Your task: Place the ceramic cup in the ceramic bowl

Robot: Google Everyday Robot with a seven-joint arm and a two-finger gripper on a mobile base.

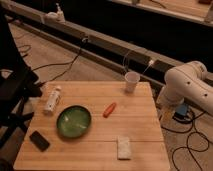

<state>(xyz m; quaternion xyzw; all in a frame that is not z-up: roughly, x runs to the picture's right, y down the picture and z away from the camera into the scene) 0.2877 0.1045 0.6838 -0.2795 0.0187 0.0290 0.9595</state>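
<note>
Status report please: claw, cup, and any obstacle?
Claw partly in view; arm beside table right edge. Ceramic cup upright at far edge, untouched. Ceramic bowl empty. Orange object lies between them.

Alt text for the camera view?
The white ceramic cup stands at the table's far edge, apart from the green ceramic bowl at left. The arm sits right of the table; its hand is partly in view.
</note>
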